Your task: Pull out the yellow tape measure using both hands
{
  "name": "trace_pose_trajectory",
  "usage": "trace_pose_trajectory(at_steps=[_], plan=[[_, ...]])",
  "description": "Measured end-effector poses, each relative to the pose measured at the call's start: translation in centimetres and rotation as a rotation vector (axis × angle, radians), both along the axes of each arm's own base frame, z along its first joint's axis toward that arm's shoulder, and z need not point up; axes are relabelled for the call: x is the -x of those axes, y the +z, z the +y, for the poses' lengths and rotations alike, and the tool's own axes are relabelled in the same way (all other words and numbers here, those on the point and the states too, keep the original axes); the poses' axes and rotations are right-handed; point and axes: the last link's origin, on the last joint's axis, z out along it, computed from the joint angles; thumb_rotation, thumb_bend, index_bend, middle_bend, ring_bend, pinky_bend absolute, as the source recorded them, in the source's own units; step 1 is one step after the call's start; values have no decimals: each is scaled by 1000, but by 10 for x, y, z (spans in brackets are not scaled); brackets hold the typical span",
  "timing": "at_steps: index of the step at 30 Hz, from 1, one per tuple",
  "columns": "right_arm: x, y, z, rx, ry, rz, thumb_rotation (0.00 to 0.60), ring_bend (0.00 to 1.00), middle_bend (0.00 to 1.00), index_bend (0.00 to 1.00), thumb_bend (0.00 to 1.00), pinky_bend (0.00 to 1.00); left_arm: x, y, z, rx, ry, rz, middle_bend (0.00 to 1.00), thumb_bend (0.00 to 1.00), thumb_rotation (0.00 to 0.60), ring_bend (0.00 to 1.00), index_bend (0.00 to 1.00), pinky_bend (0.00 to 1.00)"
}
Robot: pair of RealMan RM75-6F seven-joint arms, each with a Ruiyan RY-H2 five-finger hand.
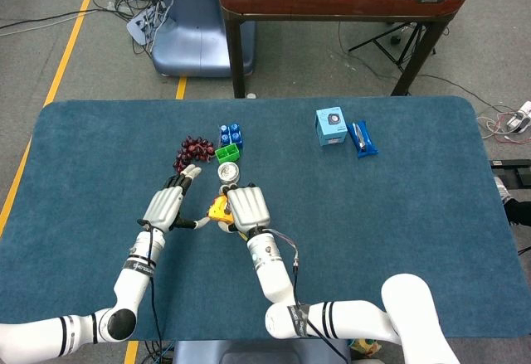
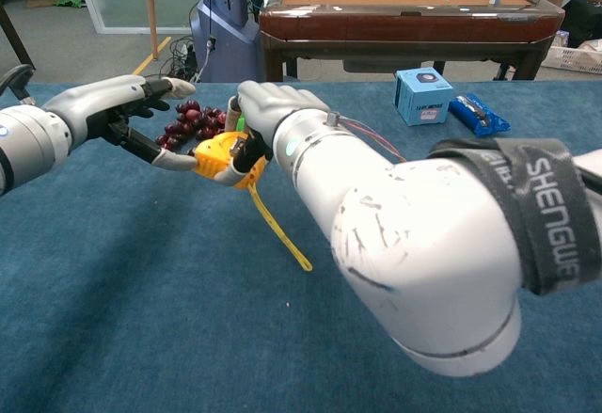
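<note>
Blue tabletop (image 1: 398,206), clutter just beyond both hands. Our right hand (image 1: 248,208) grips the yellow tape measure (image 2: 224,156); left hand (image 2: 111,107) touches its near side with a fingertip, other fingers spread. Blade (image 2: 279,229) trails out below. We'd pinch first, then pull apart steadily.

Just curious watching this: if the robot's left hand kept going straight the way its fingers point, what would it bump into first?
Probably the dark red grape bunch: the left hand points up-table toward it, fingertips already close. Depth is hard to judge.
</note>
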Motion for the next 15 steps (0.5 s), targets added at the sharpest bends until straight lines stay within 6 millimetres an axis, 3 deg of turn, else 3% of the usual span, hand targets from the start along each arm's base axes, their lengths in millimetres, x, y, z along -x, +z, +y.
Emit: trace_pose_trajectory(at_steps=[15], plan=[[2, 2, 0, -5, -4, 8, 600, 584, 663, 657, 667, 299, 9, 9, 3, -21, 31, 4, 0, 199, 600, 0, 0, 0]])
